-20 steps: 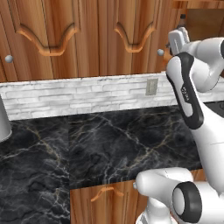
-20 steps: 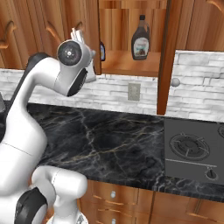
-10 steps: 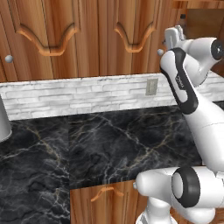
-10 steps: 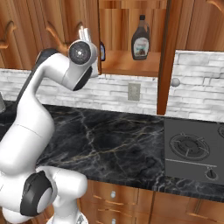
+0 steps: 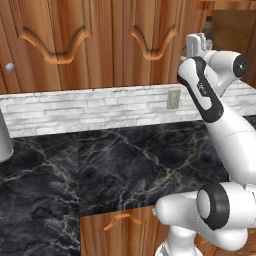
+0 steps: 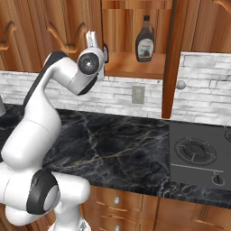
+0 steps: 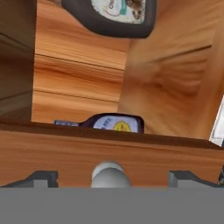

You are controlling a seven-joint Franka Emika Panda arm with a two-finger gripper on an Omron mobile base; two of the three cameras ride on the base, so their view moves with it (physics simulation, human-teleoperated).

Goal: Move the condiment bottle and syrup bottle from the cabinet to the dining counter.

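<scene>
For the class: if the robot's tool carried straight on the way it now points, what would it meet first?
Probably the condiment bottle inside the open cabinet. The open tool faces it in the hand view, though a cabinet edge with a round silver knob sits closer, so depth is uncertain.

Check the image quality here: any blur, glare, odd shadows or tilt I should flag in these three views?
Left base view: sharp, even light, no glare on the counter. Right base view: sharp; syrup bottle is well lit on the cabinet shelf. Hand view: rolled sideways and soft up close, so the condiment bottle lies horizontal and the syrup bottle is cropped at the top.
</scene>
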